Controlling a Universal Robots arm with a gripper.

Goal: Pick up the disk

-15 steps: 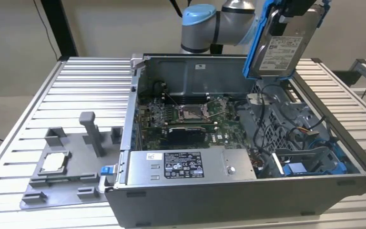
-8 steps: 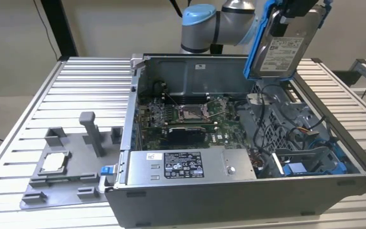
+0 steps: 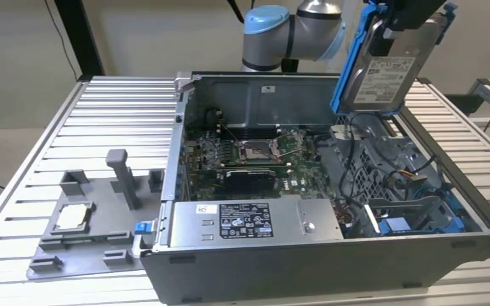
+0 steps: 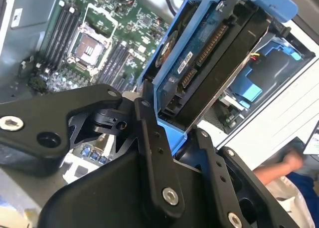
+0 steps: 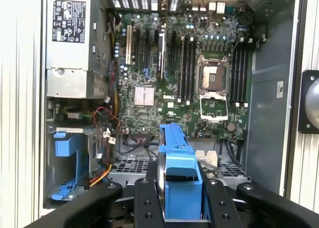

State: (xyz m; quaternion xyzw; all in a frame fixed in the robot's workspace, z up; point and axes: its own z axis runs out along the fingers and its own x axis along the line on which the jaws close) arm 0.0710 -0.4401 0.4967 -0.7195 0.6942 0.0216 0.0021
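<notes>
The disk [image 3: 387, 76], a silver-grey drive with a white label in a blue bracket, hangs upright in the air above the back right corner of the open computer case [image 3: 313, 255]. My gripper [image 3: 402, 22] is shut on its upper end. In the second wrist view the black fingers [image 4: 149, 138] clamp the disk [image 4: 209, 63] on both sides, its connector edge showing. In the first wrist view the blue bracket of the disk [image 5: 177, 173] sits between the fingers [image 5: 145, 203], above the motherboard [image 5: 189, 78].
The case lies open on a slatted metal table [image 3: 109, 115], with a silver power supply [image 3: 254, 220] at its front and blue drive bays [image 3: 415, 220] at the exterior view's right. A grey fixture tray [image 3: 83, 223] with a small chip stands left. A person's arm [image 4: 279, 168] is beside the table.
</notes>
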